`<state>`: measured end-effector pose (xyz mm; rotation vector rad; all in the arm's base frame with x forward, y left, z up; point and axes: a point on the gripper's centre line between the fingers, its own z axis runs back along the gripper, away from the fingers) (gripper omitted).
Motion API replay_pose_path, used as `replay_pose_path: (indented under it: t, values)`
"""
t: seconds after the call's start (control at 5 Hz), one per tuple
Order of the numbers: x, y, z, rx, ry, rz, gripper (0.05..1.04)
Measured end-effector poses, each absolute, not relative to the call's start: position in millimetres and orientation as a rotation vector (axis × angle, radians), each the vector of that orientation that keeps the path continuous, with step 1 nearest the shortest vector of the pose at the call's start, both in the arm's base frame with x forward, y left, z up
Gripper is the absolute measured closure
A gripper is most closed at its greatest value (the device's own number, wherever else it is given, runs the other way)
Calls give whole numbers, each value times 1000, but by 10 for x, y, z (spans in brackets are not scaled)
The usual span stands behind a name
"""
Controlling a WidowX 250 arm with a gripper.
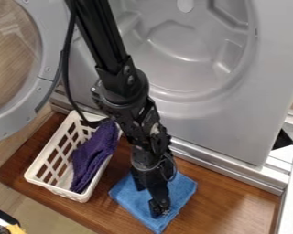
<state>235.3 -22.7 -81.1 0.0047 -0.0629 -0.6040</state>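
Blue cloth (181,191), one: spread on the brown wooden surface (225,199), right of the basket and near the surface's front edge; directly under the pincer (159,209), showing on both sides of it. Contact between the two: cannot tell.

Pincer, one, black: pointed down over the middle of the blue cloth; released, not clenched.

Basket (83,197), one, white, slatted, open-topped: toward the surface's left end, beside the blue cloth, apart from it.

Purple cloth (94,154), one, crumpled: in the basket, along its right side, upper end at the rim; left of the pincer.

Appliance (219,125), one, grey, with a round hollow drum (186,52): along the surface's back edge.

Round door (48,80), one, grey-rimmed, clear-centred: swung open, above the basket's left side.
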Motion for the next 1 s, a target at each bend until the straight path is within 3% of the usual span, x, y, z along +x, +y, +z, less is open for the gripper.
replay_pose_path:
  t: [0.2, 0.8, 1.0]
  values:
    - [2354, -282, -779, 10, -47, -630, 84]
    - [2600, -477, -297, 61, -157, -716, 84]
    - [2514, -535, -176, 22, -196, -754, 84]
